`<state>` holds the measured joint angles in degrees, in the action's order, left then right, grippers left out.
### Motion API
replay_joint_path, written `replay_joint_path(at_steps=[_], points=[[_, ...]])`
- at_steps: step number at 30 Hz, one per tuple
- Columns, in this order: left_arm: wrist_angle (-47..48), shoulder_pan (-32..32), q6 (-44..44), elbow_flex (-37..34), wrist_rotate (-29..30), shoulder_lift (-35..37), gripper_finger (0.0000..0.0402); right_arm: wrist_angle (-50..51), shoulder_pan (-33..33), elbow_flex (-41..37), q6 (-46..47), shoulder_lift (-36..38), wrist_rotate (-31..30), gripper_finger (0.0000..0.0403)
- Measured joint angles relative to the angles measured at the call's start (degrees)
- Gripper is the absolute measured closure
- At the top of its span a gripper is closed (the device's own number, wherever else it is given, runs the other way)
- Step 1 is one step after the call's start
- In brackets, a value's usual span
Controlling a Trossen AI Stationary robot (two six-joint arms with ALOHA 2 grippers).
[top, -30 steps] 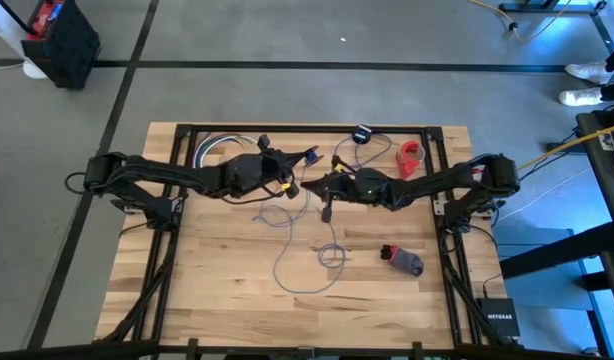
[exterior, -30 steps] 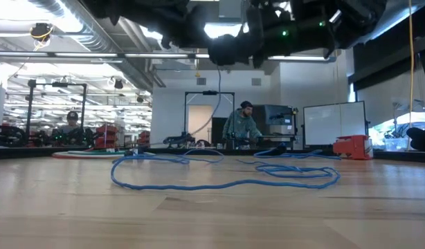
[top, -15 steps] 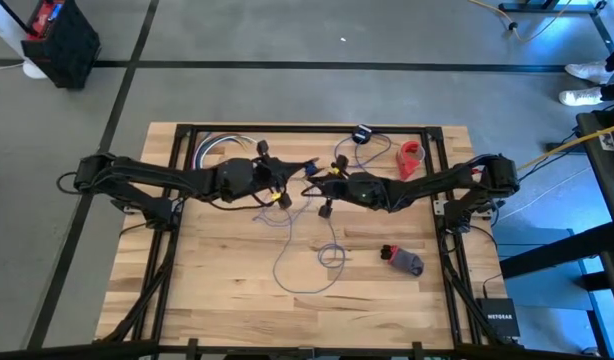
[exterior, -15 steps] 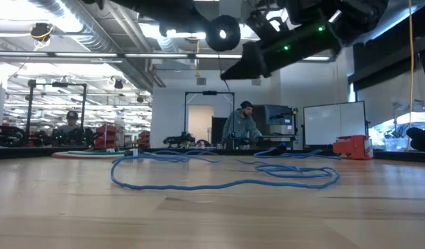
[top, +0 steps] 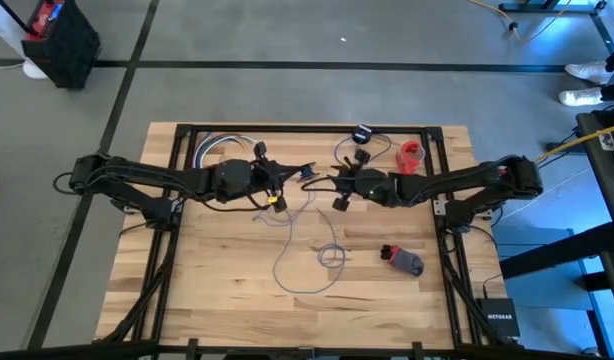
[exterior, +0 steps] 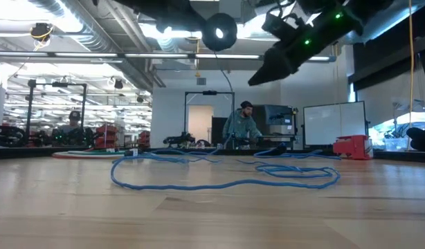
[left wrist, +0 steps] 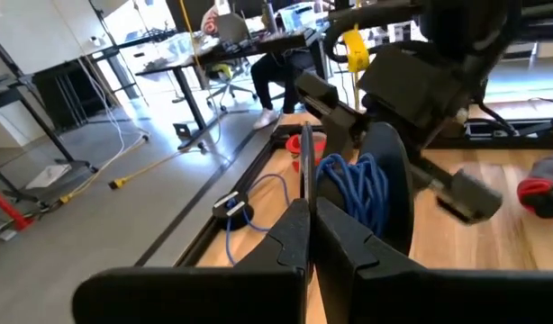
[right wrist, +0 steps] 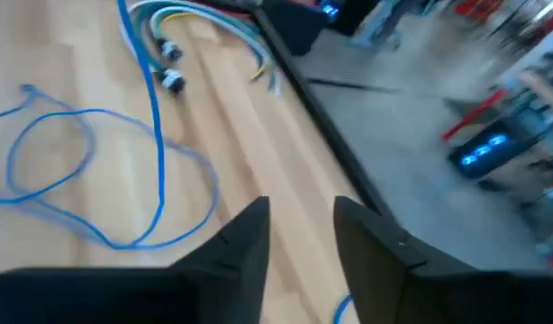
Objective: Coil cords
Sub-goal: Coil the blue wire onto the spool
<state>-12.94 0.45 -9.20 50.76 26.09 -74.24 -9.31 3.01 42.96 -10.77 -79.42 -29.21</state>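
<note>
Here, one blue cord (top: 305, 262) looped on table (top: 207, 280), left jaws clenched on it, right jaws released, two arms aloft.

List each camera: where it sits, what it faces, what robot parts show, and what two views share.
High: overhead, straight down; both arms, thin blue cord on the wooden table.
Low: table height, facing the room; arms overhead.
Left wrist: left hand shut on the cord.
Right wrist: right hand open above the table.
High and low share the cord.

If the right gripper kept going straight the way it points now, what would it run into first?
Probably the table top, passing below the left gripper, which is shut on the blue cord.
</note>
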Motion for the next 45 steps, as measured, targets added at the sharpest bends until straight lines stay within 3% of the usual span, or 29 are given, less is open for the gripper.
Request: replay_joint_path(at_steps=[6,14,22,31,34,38,45], points=[[0.2,0.0,0.2,0.0,0.0,0.0,0.0401,3.1,0.0,-2.6,3.3,0.4,11.0,0.0241],[0.3,0.0,0.4,0.0,0.1,-0.1,0.0401,-32.1,0.0,-15.3,7.9,-9.7,12.3,0.0246],[0.1,0.2,0.3,-0.1,0.1,-0.1,0.0401,-44.8,0.9,-11.7,13.1,-26.3,16.7,0.0247],[0.4,0.2,-0.1,-0.1,0.1,-0.1,0.0401,-44.2,0.9,-7.1,9.0,-29.2,14.6,0.0251],[0.5,0.2,-0.1,-0.1,0.1,-0.1,0.0401,-44.2,0.8,-7.0,4.7,-29.2,14.4,0.0287],[0.5,0.0,-0.2,-0.1,0.1,-0.1,0.0401,-40.9,0.8,-7.0,1.6,-28.9,13.4,0.0382],[6.2,-0.1,0.6,-0.1,0.0,0.9,0.0401,-30.7,0.8,-7.1,-3.4,-19.4,5.8,0.0391]])
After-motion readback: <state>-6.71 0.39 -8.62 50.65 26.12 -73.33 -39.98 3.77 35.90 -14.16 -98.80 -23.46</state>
